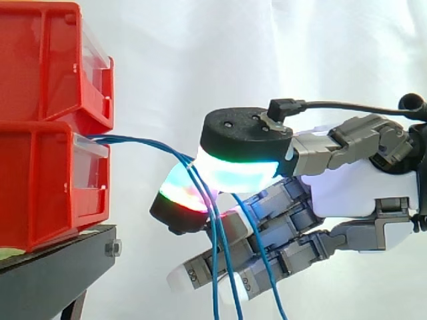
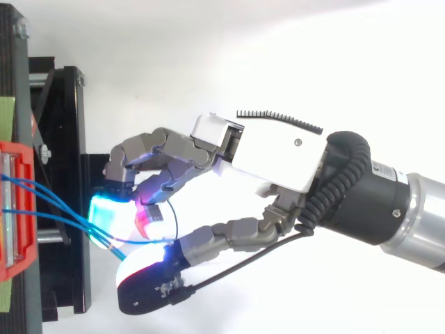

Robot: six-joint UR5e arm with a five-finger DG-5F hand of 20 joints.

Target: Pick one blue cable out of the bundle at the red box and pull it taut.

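The hand (image 1: 347, 190) reaches in level from the right, thumb uppermost. Its thumb and one finger stand apart around the blue cables (image 1: 133, 140). The thumb's broad pad (image 1: 237, 173) glows white and green above the strands, and a red-and-cyan pad sits just under them. I cannot tell how many strands are actually between the two. The other fingers lie below, slightly bent and pointing down to the left, and the loose cable ends hang across them to the bottom of the side view.

From above, the hand (image 2: 271, 156) curls its fingers towards the cyan-lit pad, and the thumb lies nearer the bottom edge of the view.

From the hand, the cables run left in a shallow arc, not quite straight. They reach the top front lip of the lower red box (image 1: 40, 187), just beneath the upper red box (image 1: 40, 60). Both boxes are stacked at the edge of the black stand (image 1: 53, 270) that faces the hand, before the white curtain (image 1: 267, 53).
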